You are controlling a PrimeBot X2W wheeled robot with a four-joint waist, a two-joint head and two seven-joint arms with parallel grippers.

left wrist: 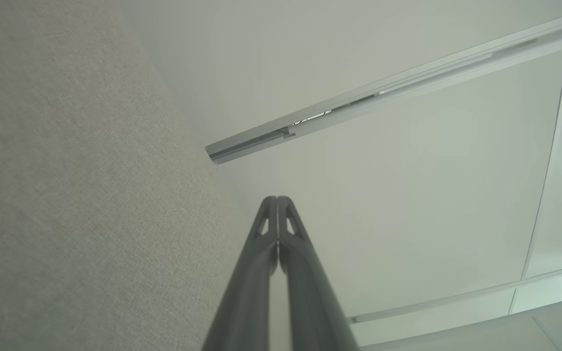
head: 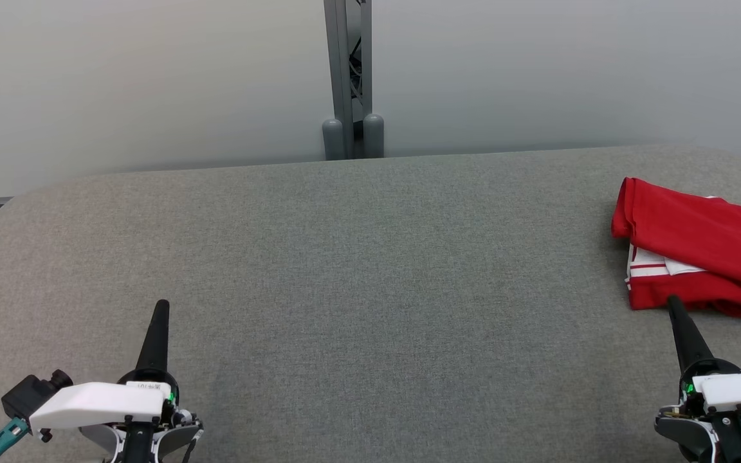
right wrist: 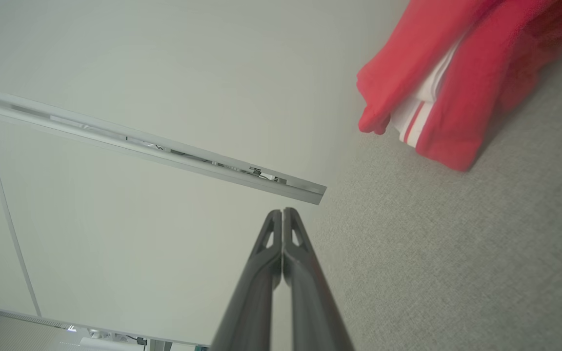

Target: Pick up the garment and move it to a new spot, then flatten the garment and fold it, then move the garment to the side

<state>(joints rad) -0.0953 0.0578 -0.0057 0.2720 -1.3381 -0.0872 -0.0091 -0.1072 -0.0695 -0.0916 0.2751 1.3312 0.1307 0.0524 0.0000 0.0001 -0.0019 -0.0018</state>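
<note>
– Grey cloth covers the table (head: 370,270) from edge to edge, and nearest us both arms sit low at its front. How do the fingers stand?
– The left gripper (head: 161,305) has its two dark fingers pressed together into one spike, nothing between them. The right gripper (head: 673,301) is the same: closed tight, empty.
– And the garment (head: 698,235)?
– Further back on the right side of the table: a red garment in loose layers, a white striped piece (head: 650,265) peeking out near its front hem.
– That right tip seems to touch the hem.
– From above it lines up with it, but the right wrist view shows grey cloth between tip and red fabric. Near, not touching, I'd say.
– So what's the step?
– Hard to call. It looks roughly folded and set aside, so this may be the finish; if it's the start, the pick-up falls to the right arm.
– Done well, how?
– Open the fingers first, come in low at the near hem and pinch through all the layers, or it will unroll and drag. Lift clear before carrying it to the bare middle, where both arms can reach to flatten it.
– And behind?
– Pale wall (head: 152,83), with a grey metal post (head: 348,77) past the far edge.
</note>
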